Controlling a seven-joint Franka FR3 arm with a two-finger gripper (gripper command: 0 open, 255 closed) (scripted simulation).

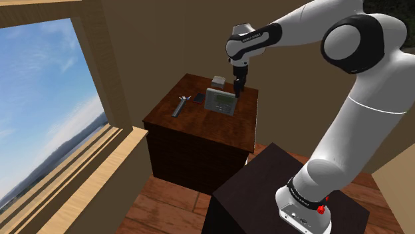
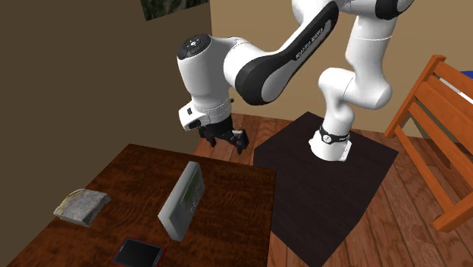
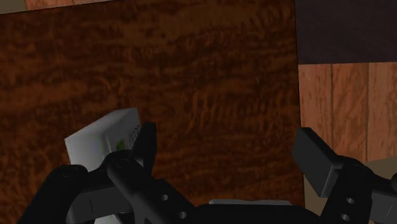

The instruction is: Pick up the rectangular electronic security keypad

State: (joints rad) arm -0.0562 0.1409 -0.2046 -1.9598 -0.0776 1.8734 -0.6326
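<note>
The keypad [image 1: 220,100] is a grey-white rectangular slab with a small green screen, standing on its long edge on the dark wooden table [image 1: 199,123]. My black gripper [image 1: 238,83] hangs open just above and beside it, toward the stand. In the second exterior view the keypad [image 2: 182,201] stands near the table's middle, and the gripper [image 2: 227,140] hovers over the table edge nearest the stand, apart from it. Seen from the wrist, the keypad [image 3: 105,137] lies outside one finger [image 3: 143,143]. Nothing sits between the spread fingers of the gripper [image 3: 229,153].
On the table [image 2: 227,190] lie a grey rough block [image 2: 82,206], a dark flat slab with a red rim [image 2: 138,252] and a grey tool [image 1: 179,106]. The dark stand [image 1: 266,193] adjoins the table. A wooden chair [image 2: 440,129] stands aside, and a large window [image 1: 46,100] is nearby.
</note>
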